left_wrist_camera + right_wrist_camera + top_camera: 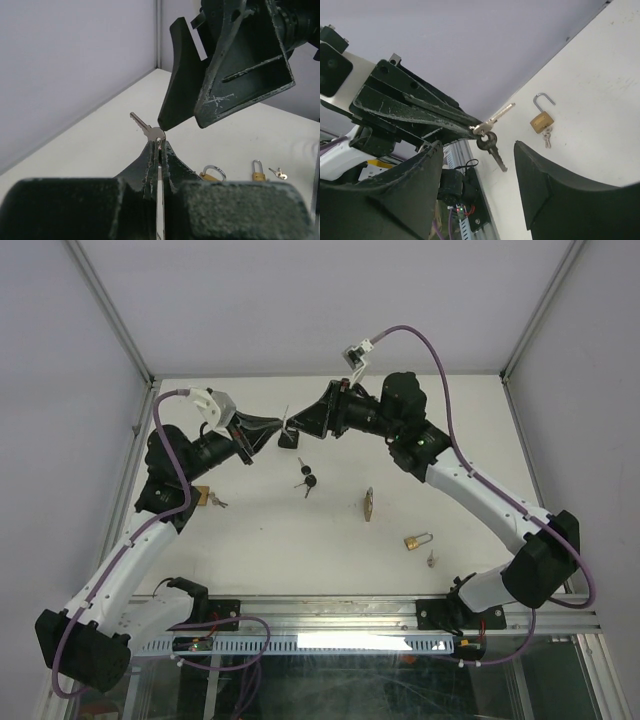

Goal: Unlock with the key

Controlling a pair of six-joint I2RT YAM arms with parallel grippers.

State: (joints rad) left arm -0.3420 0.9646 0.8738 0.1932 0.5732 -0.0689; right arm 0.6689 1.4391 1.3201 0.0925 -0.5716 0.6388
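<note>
The left claw (270, 430) is clenched on the head of a silver key (141, 123), so that the blade sticks out past its fingertips, raised above the counter (300, 550). A grey metal key (493, 145) dangles from that same head, just beneath the left claw's tips. The right claw (477, 146) meets the left claw tip to tip and is released: its two fingers stand spread to either side of the keys, neither visibly pressing on them, and one finger (182, 75) hangs just above the silver key's head. An open brass padlock (542, 120), with small keys at its base, lies on the counter to the left of the left claw and nearer the arm bases. A pair of dark keys (307, 481) lies on the counter near the left claw, slightly to its right. Two more padlocks (369, 504) rest farther right of the left claw, well apart from it
</note>
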